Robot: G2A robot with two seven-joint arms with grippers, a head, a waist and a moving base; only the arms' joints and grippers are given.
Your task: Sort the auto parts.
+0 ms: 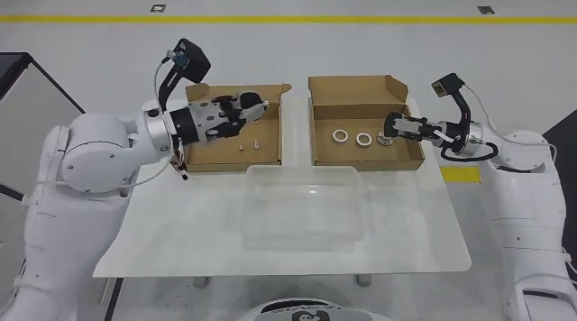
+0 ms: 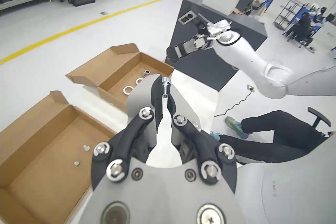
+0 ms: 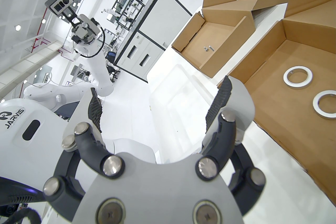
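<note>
We see the left gripper (image 2: 164, 97) above the left cardboard box (image 1: 216, 157), jaws clamped on a small bolt (image 2: 165, 85) at their tips. Two more bolts (image 1: 243, 149) lie in that box. The right gripper (image 3: 160, 89), jaws apart, hovers beside two rings (image 3: 287, 80) in the right box (image 1: 352, 155).

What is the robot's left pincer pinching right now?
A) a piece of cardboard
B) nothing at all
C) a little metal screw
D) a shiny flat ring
C: in the left wrist view, the left pincer is closed on a little metal screw, which sits between its dark fingertips.
</note>
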